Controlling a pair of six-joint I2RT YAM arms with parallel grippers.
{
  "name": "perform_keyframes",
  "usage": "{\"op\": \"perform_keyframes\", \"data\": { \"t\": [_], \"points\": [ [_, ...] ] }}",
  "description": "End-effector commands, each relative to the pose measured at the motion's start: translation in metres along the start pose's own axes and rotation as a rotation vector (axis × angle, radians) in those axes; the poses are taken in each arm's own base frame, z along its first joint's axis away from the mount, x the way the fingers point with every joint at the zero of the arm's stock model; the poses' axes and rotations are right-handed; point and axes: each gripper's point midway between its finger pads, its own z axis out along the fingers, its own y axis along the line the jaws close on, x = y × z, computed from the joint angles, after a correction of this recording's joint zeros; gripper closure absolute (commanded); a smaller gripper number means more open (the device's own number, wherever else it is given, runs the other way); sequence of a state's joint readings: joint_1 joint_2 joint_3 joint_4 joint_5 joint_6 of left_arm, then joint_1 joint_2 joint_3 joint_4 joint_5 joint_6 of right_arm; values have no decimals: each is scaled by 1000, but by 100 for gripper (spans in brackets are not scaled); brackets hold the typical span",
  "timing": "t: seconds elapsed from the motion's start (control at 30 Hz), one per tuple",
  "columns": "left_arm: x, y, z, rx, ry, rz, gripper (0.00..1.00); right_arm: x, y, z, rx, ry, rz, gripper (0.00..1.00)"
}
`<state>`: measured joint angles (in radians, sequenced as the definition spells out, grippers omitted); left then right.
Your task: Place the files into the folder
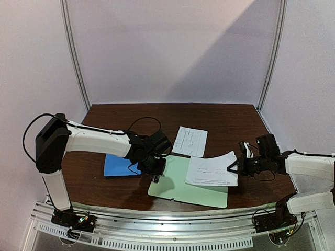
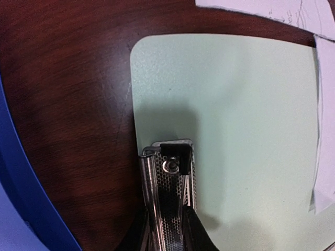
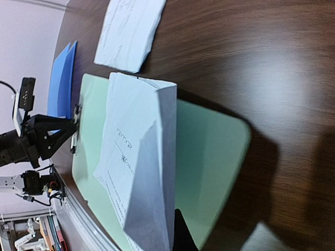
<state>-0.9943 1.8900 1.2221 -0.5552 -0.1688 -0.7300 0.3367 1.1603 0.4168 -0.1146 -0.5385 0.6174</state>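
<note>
Currently my right gripper point(image 1: 234, 166) clenches the right edge of one file point(image 1: 212, 170), long axis pointing left over the clipboard point(image 1: 178, 185), toward the folder point(image 1: 116, 164) at centre left, which sits nearer my left gripper point(image 1: 157, 166), itself pinched on the clip point(image 2: 170, 167)

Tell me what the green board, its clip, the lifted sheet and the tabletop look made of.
The green board looks like matte plastic: faintly speckled, rounded corner. Its clip is metal: shiny, perforated, riveted. The sheet is thin white paper: it creases and bends. The tabletop shows dark wood grain with sheen, possibly laminate.
</note>
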Motion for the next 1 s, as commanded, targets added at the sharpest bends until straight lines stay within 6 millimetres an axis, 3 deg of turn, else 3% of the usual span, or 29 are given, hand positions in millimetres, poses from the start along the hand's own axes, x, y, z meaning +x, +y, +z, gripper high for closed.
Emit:
{"op": "perform_keyframes", "data": {
  "t": [0.0,0.43,0.53,0.77,0.97],
  "points": [
    [26,-5,18,44,85,-14,100,-3,23,13,-22,-4,-13,100],
    [27,-11,21,78,80,-50,100,10,80,71,-58,14,-38,100],
    [28,-11,22,85,80,-54,100,17,82,86,-47,45,-28,100],
    [31,-9,22,104,87,-68,100,24,57,97,56,50,-30,100],
    [30,-7,18,158,87,-103,100,44,20,96,147,78,-23,100]
  ]
}}
